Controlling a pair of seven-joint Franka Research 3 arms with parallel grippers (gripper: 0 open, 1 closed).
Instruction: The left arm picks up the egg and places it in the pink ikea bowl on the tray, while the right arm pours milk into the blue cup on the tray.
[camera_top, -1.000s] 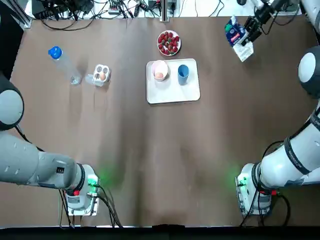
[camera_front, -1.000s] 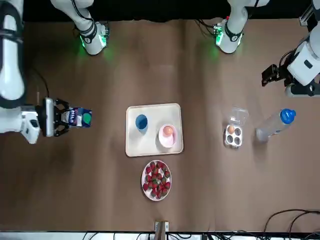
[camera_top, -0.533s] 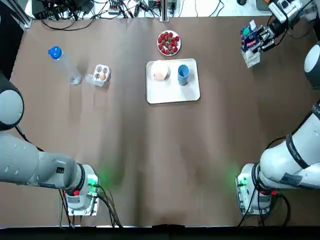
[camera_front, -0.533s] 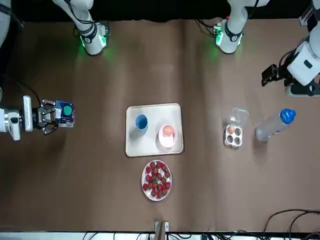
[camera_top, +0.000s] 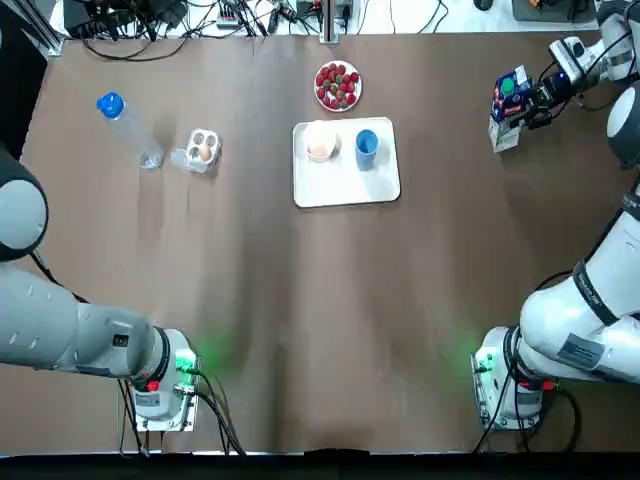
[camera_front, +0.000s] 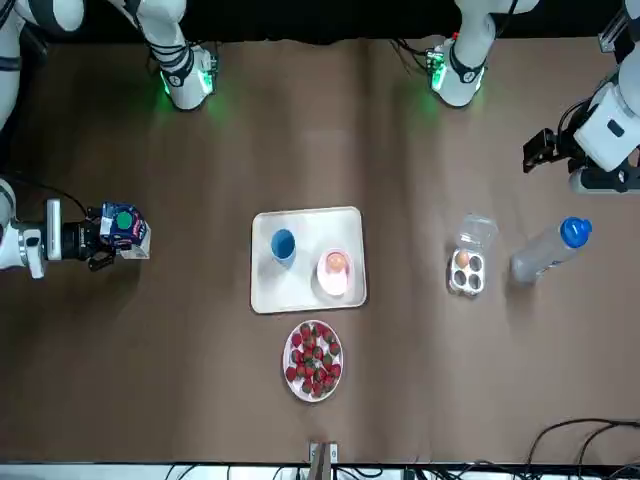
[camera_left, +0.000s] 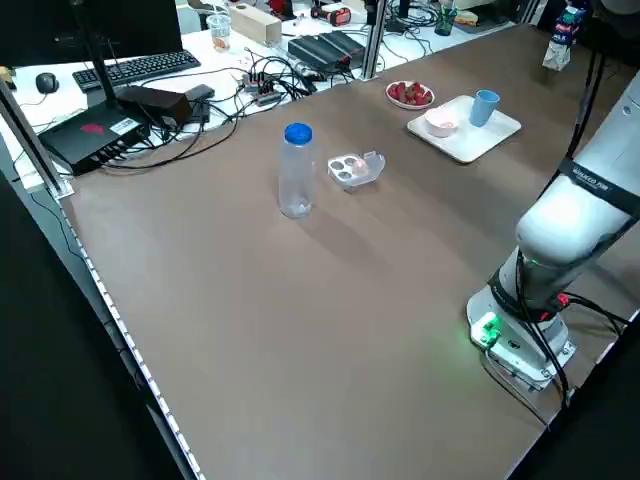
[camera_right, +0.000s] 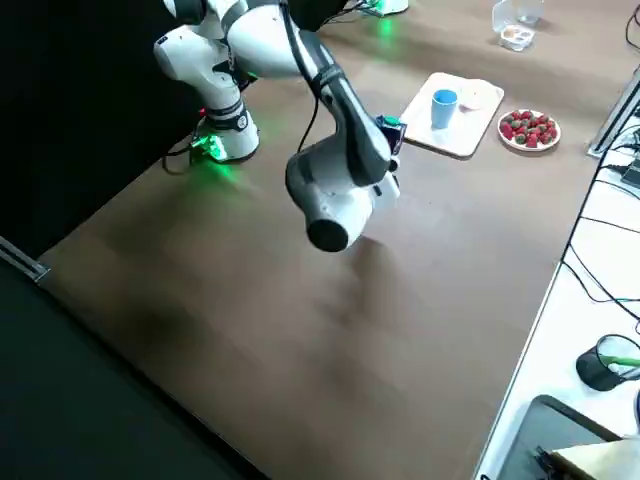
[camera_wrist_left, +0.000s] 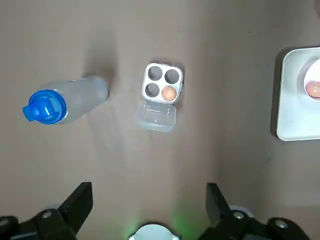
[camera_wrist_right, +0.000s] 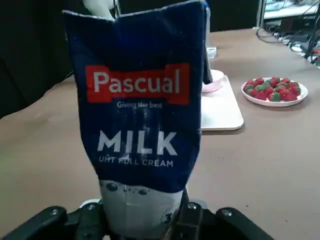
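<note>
My right gripper (camera_top: 528, 101) is shut on the blue Pascual milk carton (camera_top: 508, 96), which is upright near the table's far right edge, well right of the tray. In the right wrist view the carton (camera_wrist_right: 142, 110) fills the middle. The white tray (camera_top: 350, 190) holds the blue cup (camera_top: 366, 143) and the pink bowl (camera_top: 311, 131); an egg (camera_top: 320, 150) lies in the bowl. Another egg (camera_wrist_left: 169, 93) sits in a small clear egg carton (camera_top: 200, 150). My left gripper (camera_wrist_left: 148, 190) hangs open high above the table's left side, holding nothing.
A plate of strawberries (camera_top: 338, 86) stands just beyond the tray. A clear water bottle with a blue cap (camera_top: 128, 128) lies left of the egg carton. Cables and electronics run along the table's far edge.
My right gripper has carried the milk carton farther right, away from the tray, and turned it from tilted to upright. The left arm has not moved.
</note>
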